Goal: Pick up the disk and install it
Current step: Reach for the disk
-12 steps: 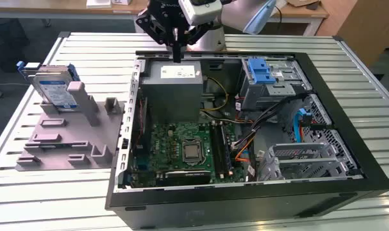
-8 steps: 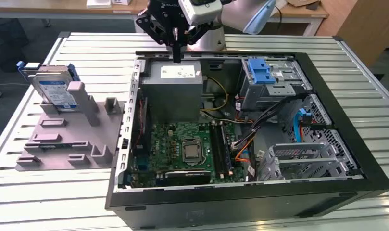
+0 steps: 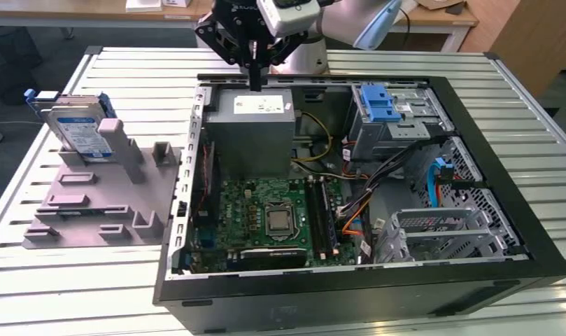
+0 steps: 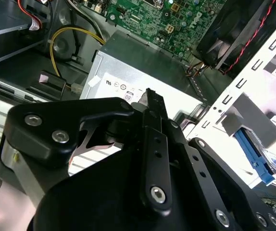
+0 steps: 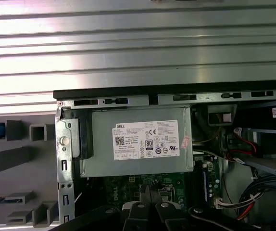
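Note:
The disk (image 3: 80, 133) stands on edge in a grey holder (image 3: 96, 203) on the table, at the exterior view's left, outside the computer case. Its white-and-blue label faces outward and a blue carrier frames it. My gripper (image 3: 255, 85) hangs well to the right of the disk, over the far rim of the open case (image 3: 506, 210) and above the grey power-supply box (image 3: 250, 133). Its black fingers point down, pressed together with nothing between them. In the second wrist view the gripper (image 4: 152, 96) (image 5: 150, 190) hovers over the power-supply box (image 5: 138, 142).
Inside the case lie the green motherboard (image 3: 273, 217), loose cables, and a grey drive cage with a blue latch (image 3: 394, 112) at the far right. A second metal cage (image 3: 441, 231) sits near the front right. The slatted metal table (image 3: 68, 294) surrounds the case.

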